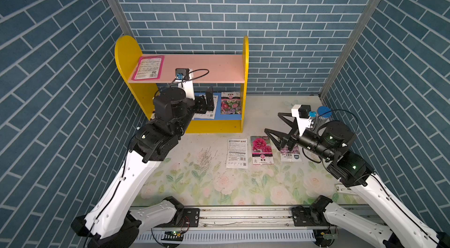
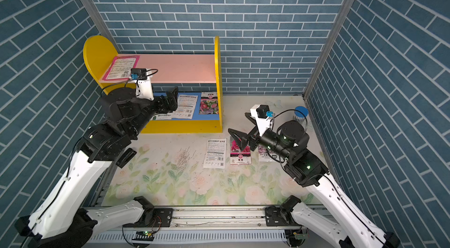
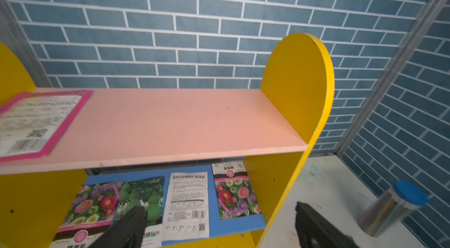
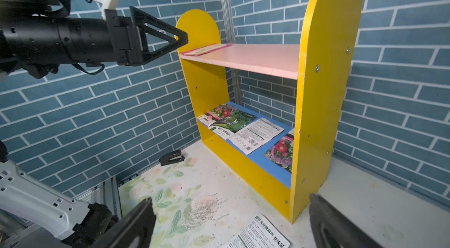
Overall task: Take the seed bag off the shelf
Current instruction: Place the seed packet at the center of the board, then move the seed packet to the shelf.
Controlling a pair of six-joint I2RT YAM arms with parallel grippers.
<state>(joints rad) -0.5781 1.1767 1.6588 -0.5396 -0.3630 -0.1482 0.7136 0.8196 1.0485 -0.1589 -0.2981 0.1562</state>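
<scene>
Shelf [image 1: 211, 126] stands against the back wall [image 1: 243, 15]. My left claw [image 1: 206, 102] gapes empty at its pink upper board, my right claw [image 1: 272, 122] wide and empty above the table [image 1: 207, 186]. Seed bags [image 1: 230, 103] lie on both boards, a pink-edged bag [image 1: 148, 67] alone on top.

We see a blue-lidded silver jar [image 1: 324, 111] near the floral worktop's [image 1: 219, 186] back right corner, small seeds [image 1: 206, 156] scattered on its middle, a black stapler-like thing [image 4: 172, 157] at its left edge, and blue brick-patterned walls [image 1: 243, 15] around.
</scene>
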